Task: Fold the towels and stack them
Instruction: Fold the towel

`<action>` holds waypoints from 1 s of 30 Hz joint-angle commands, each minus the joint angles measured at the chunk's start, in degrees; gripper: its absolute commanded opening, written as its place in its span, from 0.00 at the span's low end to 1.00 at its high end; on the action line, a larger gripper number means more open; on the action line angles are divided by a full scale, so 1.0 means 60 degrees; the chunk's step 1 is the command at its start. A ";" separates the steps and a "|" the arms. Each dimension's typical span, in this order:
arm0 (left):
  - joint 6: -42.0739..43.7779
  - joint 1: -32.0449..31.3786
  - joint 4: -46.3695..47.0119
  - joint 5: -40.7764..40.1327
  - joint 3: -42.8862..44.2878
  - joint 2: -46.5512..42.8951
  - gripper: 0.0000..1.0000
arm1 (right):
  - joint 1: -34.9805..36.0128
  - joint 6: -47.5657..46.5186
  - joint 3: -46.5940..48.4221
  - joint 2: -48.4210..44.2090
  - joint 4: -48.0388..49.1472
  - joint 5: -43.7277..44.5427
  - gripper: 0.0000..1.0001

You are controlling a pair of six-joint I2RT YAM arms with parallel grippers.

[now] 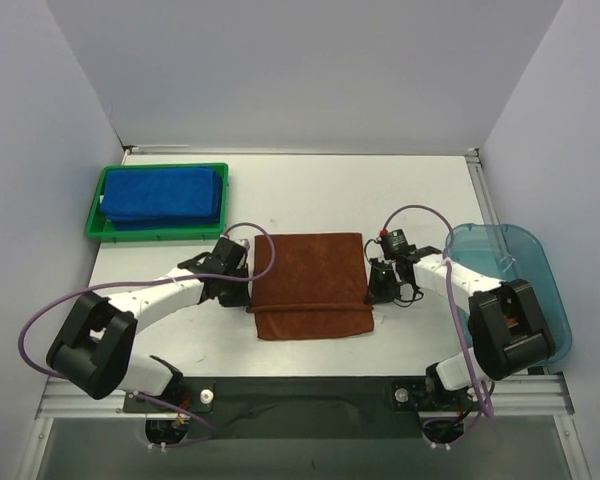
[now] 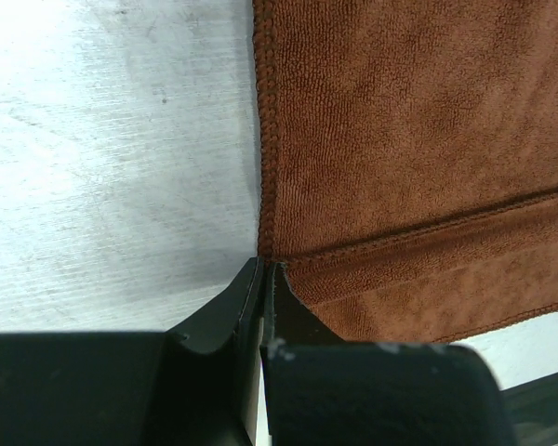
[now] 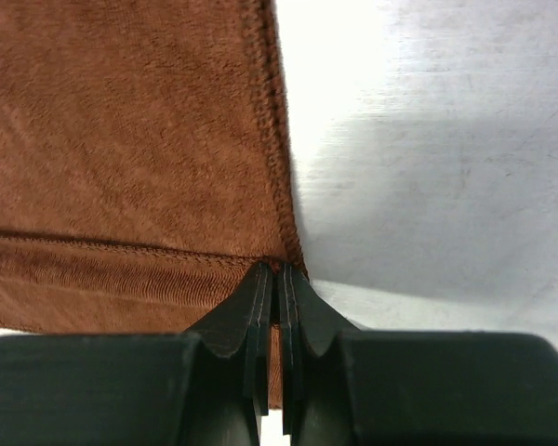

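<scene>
The rust-brown towel [image 1: 312, 283] lies flat in the middle of the table, with a hemmed edge running across it near its front. My left gripper [image 1: 248, 293] is at the towel's left edge and is shut on the corner there, seen in the left wrist view [image 2: 265, 271] against the towel [image 2: 409, 139]. My right gripper [image 1: 373, 293] is at the right edge and is shut on that corner, seen in the right wrist view [image 3: 277, 271] against the towel [image 3: 130, 139]. Folded royal blue towels [image 1: 165, 193] lie stacked at the back left.
The blue towels sit in a green plastic tray [image 1: 96, 218] at the back left. A translucent teal bin [image 1: 525, 262] stands at the right table edge beside my right arm. White walls close in the back and sides.
</scene>
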 commanded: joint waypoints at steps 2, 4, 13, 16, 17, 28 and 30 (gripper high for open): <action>-0.0064 0.0015 0.0343 -0.0468 -0.0313 0.0006 0.00 | -0.0284 -0.0242 -0.0098 0.0174 -0.0146 0.0908 0.00; -0.0064 0.0015 0.0373 -0.0468 -0.0358 -0.0052 0.00 | -0.0284 -0.0242 -0.0069 0.0145 -0.0131 0.0908 0.00; 0.0039 0.0015 -0.0255 -0.0600 0.0343 -0.0652 0.00 | -0.0401 -0.0432 0.0808 -0.0731 -0.0628 0.0908 0.00; 0.0039 0.0000 -0.0680 -0.0732 0.0739 -0.1091 0.00 | -0.0445 -0.0564 0.1292 -0.1187 -0.1169 0.0966 0.00; 0.0010 -0.0014 -0.0754 -0.0732 0.0828 -0.1223 0.00 | -0.0474 -0.0579 0.1366 -0.1290 -0.1244 0.0966 0.00; -0.0766 -0.0952 -0.1092 -0.0878 0.0507 -0.2440 0.00 | -0.0504 -0.0403 0.0914 -0.2462 -0.1787 0.0835 0.00; -0.0811 -0.0967 -0.0976 -0.0966 0.0083 -0.2338 0.00 | -0.0489 -0.0345 0.0679 -0.2376 -0.1758 0.0820 0.00</action>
